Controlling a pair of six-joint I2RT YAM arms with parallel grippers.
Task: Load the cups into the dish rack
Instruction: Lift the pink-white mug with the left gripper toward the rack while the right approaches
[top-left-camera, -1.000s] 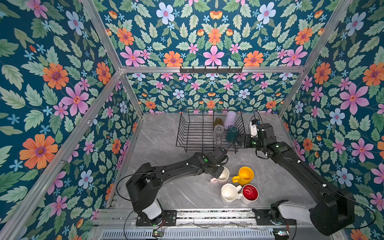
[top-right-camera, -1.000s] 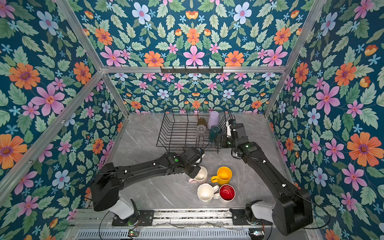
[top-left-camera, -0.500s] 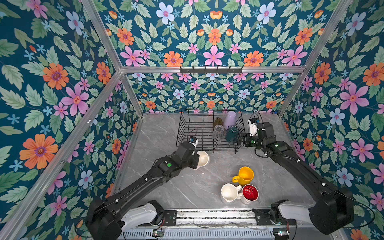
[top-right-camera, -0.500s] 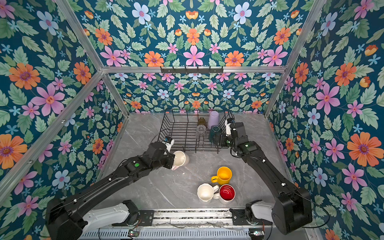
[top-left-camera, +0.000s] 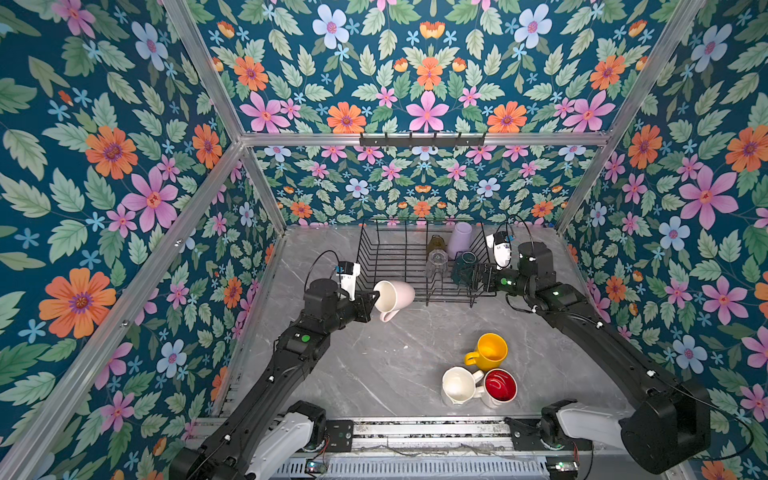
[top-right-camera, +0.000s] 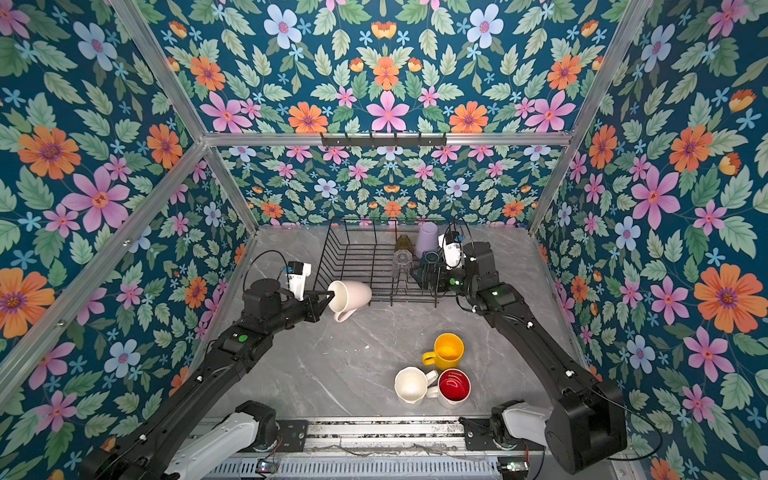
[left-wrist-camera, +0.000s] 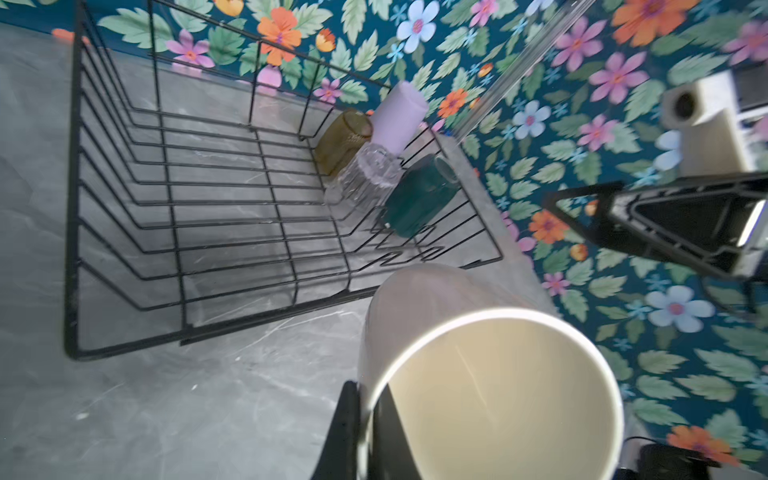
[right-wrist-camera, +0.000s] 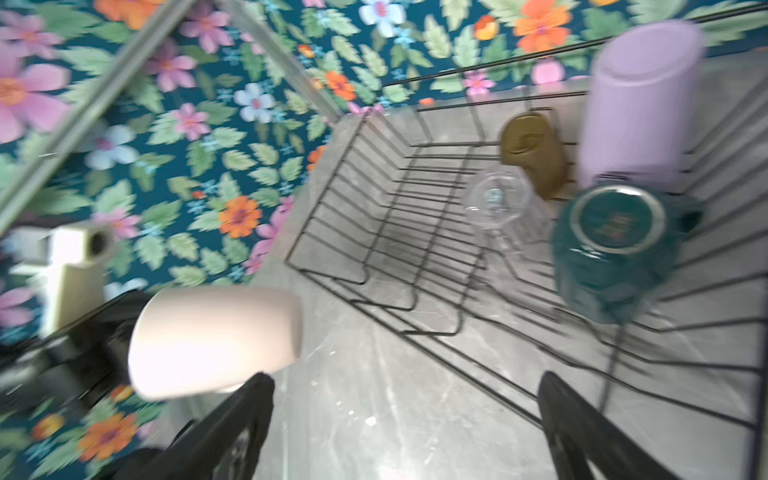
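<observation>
Rack (top-left-camera: 390, 262) holds lilac tumbler (top-left-camera: 462, 239), olive glass (top-left-camera: 435, 245), clear glass (top-left-camera: 437, 264) and teal mug (top-left-camera: 463, 268).

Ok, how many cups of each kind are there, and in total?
Mugs: 5 (pale pink mug, dark teal mug, yellow mug, white faceted mug, white red-lined mug)
Glasses: 2 (clear glass, olive-brown glass)
Lilac tumbler: 1
Total: 8

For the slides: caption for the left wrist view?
Left end effector grips the pale pink mug by its rim, mouth toward camera, before the dish rack holding four cups.
</observation>
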